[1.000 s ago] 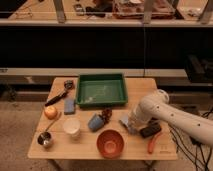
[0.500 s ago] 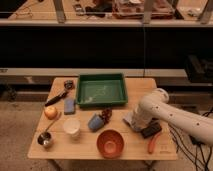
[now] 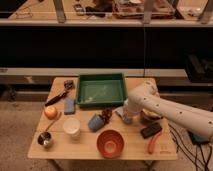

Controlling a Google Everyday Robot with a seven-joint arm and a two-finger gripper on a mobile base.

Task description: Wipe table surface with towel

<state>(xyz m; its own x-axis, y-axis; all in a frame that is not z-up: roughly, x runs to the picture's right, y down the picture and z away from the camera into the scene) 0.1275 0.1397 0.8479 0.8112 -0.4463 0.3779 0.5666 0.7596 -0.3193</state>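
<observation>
My white arm (image 3: 165,107) reaches in from the right over the wooden table (image 3: 85,147). Its gripper (image 3: 126,116) points down at the table, just right of the middle and in front of the green tray (image 3: 100,90). A small pale blue-grey piece, which looks like the towel (image 3: 119,111), is held in the gripper's fingers. The arm hides most of it.
Left of the gripper are a blue cup (image 3: 95,121) and a small dark object (image 3: 106,115). A red bowl (image 3: 110,142), white cup (image 3: 71,126), metal cup (image 3: 45,139), orange fruit (image 3: 50,112), blue sponge (image 3: 69,105), black utensil (image 3: 56,97), black block (image 3: 150,130) and orange carrot (image 3: 153,143) also lie on the table.
The gripper has shifted slightly left and toward the tray along the table. The other objects have not moved.
</observation>
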